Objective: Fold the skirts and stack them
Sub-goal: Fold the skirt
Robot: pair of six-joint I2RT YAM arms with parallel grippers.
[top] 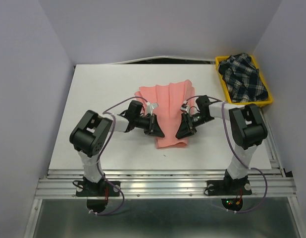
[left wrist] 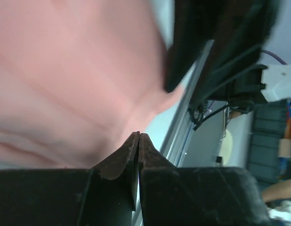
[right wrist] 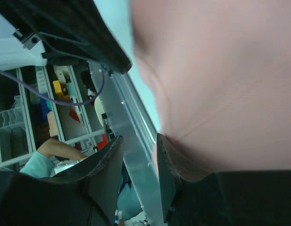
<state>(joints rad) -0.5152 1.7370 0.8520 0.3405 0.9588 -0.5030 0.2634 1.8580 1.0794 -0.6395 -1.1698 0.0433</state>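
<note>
Pink skirt (top: 169, 106): side edges hidden beneath left hand (top: 159, 133), right hand (top: 180, 133); close-ups blurred.

No text, label or number can be read anywhere.

Yellow plastic tray (top: 223, 60) sits at far-right corner of white table (top: 103, 99), w/ alu rail (top: 163, 184) along near edge.
</note>
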